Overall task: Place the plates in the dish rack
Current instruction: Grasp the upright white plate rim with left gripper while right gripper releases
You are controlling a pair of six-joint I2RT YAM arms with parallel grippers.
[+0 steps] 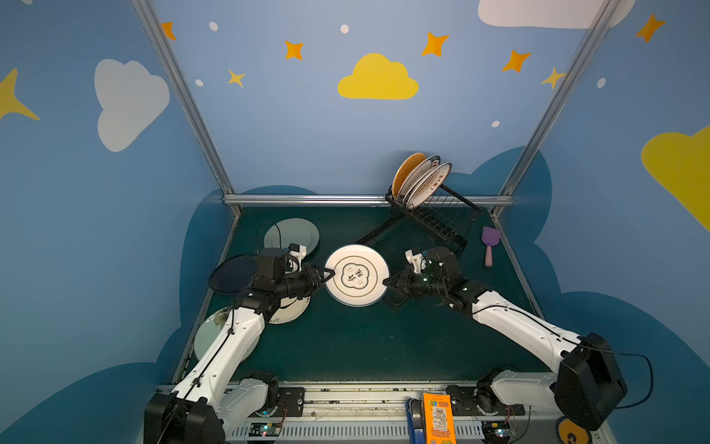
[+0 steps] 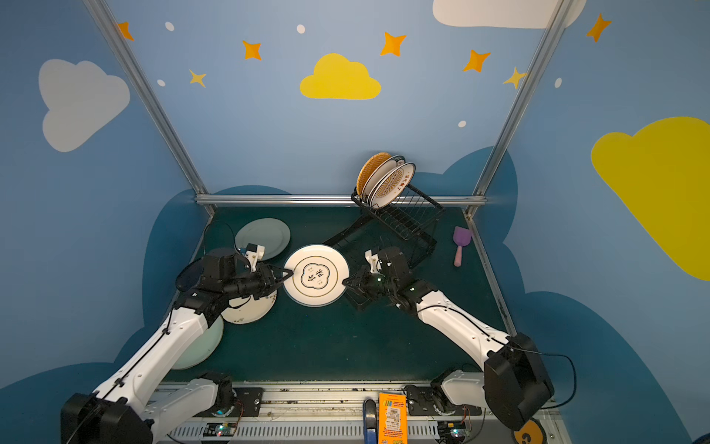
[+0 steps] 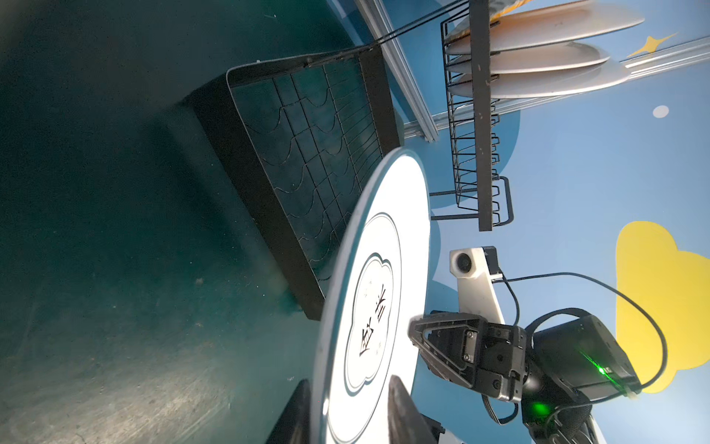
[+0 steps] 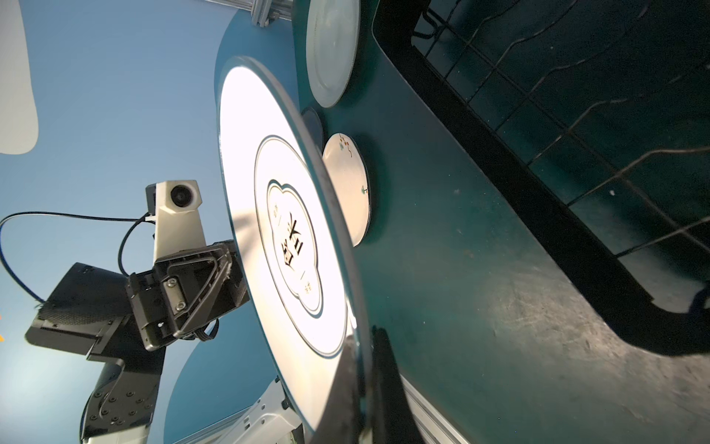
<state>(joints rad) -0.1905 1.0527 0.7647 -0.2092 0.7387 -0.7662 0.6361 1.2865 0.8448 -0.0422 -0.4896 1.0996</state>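
flower plate [image 1: 356,275]: glossy glazed ceramic | dish rack [image 1: 442,225]: matt black wire metal

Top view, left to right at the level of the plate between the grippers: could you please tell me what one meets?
navy plate → left gripper → flower-outline plate → right gripper → purple spatula

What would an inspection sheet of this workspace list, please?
Surface: dark green table, scuffed.
Job's things: flower plate held aloft, centre; three plates upright in dish rack; grey-green plate, navy plate, cream plate, mint plate flat, left.
Clutter: purple scoop beside rack; orange box on front rail.
Grippers: right gripper jaws shut on its rim; left gripper jaws astride opposite rim, contact unclear.
Cables: black cable looped at left wrist camera; right-arm cable trailing.
Surroundings: blue cloud-and-star walls; aluminium frame.
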